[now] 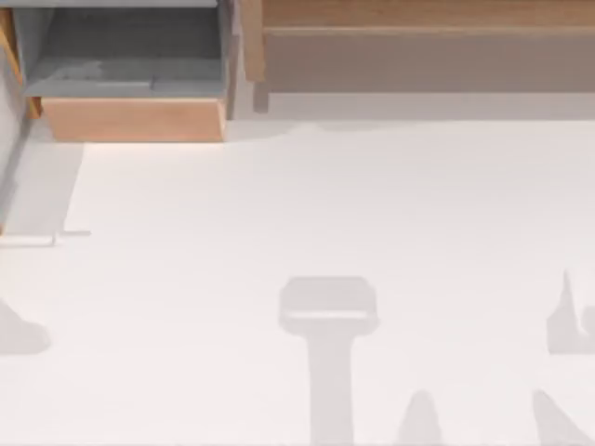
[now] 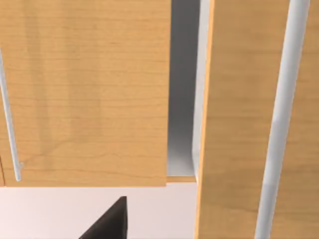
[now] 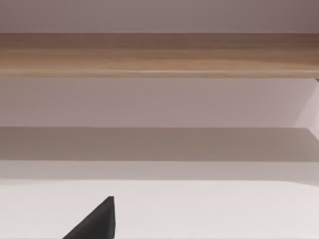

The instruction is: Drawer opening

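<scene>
The drawer (image 1: 8, 45) shows as a bright orange-wood sliver with pale grey beside it at the top view's far left edge. In the left wrist view my left gripper (image 2: 110, 222) is a dark tip just short of two orange-wood fronts. The left front (image 2: 84, 89) and the nearer right front (image 2: 239, 119) each carry a grey bar handle (image 2: 281, 114). A pale grey gap (image 2: 182, 89) lies between them. My right gripper (image 3: 95, 222) is a dark tip over the white table, facing a long wooden ledge (image 3: 159, 55).
A second drawer with a paler tan front (image 1: 135, 119) and a darker grey inside (image 1: 130, 56) stands pulled out at the back left. A long wooden shelf (image 1: 418, 14) runs along the back right. Arm shadows (image 1: 330, 316) fall on the white table (image 1: 307, 204).
</scene>
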{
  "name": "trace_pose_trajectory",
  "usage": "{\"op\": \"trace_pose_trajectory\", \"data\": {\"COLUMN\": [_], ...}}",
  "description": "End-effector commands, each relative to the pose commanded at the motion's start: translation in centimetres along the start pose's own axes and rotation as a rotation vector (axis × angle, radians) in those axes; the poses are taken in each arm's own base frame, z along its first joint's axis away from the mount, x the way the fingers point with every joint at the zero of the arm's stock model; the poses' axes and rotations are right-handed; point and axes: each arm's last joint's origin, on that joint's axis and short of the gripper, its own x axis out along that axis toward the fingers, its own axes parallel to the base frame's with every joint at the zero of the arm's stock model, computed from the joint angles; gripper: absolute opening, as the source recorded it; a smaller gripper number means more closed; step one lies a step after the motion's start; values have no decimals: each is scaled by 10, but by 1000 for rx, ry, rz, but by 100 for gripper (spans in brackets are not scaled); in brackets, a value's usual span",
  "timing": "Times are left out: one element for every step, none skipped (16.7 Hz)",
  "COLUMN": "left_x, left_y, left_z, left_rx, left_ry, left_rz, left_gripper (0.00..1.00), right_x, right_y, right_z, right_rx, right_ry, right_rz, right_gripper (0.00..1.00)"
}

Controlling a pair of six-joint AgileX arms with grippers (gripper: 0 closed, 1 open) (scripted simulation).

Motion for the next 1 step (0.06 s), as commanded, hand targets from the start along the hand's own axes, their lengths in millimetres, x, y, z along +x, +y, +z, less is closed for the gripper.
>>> {"op": "trace_pose_trajectory", "data": {"left_x": [0], "left_y": [0], "left_z": [0], "left_rx": [0], "left_ry": [0], "left_rz": [0], "left_gripper": [100], "right_x": [0], "right_y": [0], "right_z": [0], "right_rx": [0], "right_ry": [0], "right_rz": [0], "right_gripper": [100]}}
